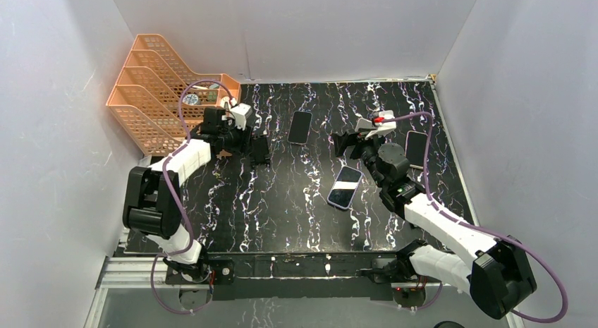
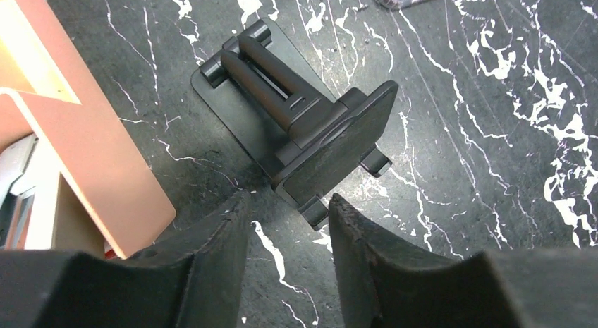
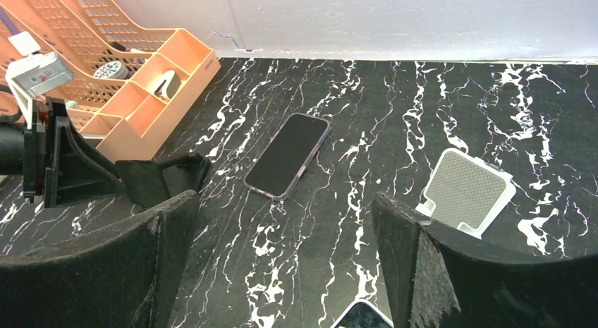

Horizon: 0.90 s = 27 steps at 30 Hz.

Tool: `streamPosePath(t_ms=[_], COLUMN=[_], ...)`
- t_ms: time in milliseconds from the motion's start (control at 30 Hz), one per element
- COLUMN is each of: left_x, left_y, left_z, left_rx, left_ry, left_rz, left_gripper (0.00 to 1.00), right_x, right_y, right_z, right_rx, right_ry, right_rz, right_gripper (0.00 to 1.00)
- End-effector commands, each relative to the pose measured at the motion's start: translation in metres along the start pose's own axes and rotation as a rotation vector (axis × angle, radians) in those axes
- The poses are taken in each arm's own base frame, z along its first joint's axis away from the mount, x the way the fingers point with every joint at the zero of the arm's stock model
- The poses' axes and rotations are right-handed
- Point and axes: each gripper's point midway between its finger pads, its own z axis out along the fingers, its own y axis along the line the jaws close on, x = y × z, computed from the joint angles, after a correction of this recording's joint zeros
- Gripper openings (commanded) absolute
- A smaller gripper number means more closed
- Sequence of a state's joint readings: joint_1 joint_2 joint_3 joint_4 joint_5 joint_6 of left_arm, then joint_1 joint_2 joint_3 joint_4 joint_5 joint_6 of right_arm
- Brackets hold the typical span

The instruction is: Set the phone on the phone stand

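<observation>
**Left wrist view: stand right at the claw tips**

The left gripper (image 2: 285,233), narrowly parted and empty, has the black phone stand (image 2: 317,130) at 12 o'clock, backplate tilted, base flat. The right gripper (image 3: 285,254) gapes wide, empty; a dark phone (image 3: 288,155) lies face-up at 12 o'clock. A second phone (image 3: 361,319) is cut off below.

Black phone stand (image 2: 310,123) and dark phone (image 3: 288,155), not together yet
The stand sits upright on its flat base, cradle plate tilted. The phone lies flat, screen-up, nearby, back and to the right.
</observation>
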<state>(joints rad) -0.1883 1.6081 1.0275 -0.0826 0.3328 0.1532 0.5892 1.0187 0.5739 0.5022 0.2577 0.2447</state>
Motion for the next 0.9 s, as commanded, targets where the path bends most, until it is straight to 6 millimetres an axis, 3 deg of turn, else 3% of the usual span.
streamPosePath(t_ms=[0,333,533,867], left_x=[-0.005,-0.012,-0.017,0.002], left_y=[-0.006,-0.030,-0.034,-0.032], left_z=[0.003,0.004,0.000,0.004], left_rx=[0.058,0.185,0.174,0.124], left_ry=[-0.013,-0.051,-0.067,-0.016], left_rz=[-0.006,-0.085,-0.199,-0.345], left_gripper=[0.38,0.38,0.36,0.33], right_x=[-0.012,-0.008,-0.005,0.004], right_y=[0.003,0.002,0.002,0.002], right_z=[0.003,0.004,0.006,0.013], right_rx=[-0.012,-0.009,-0.010,-0.006], right_ry=[-0.054,-0.045,-0.036,-0.011], right_rz=[0.013,0.010,0.008,0.008], right_gripper=[0.99,0.99,0.99,0.99])
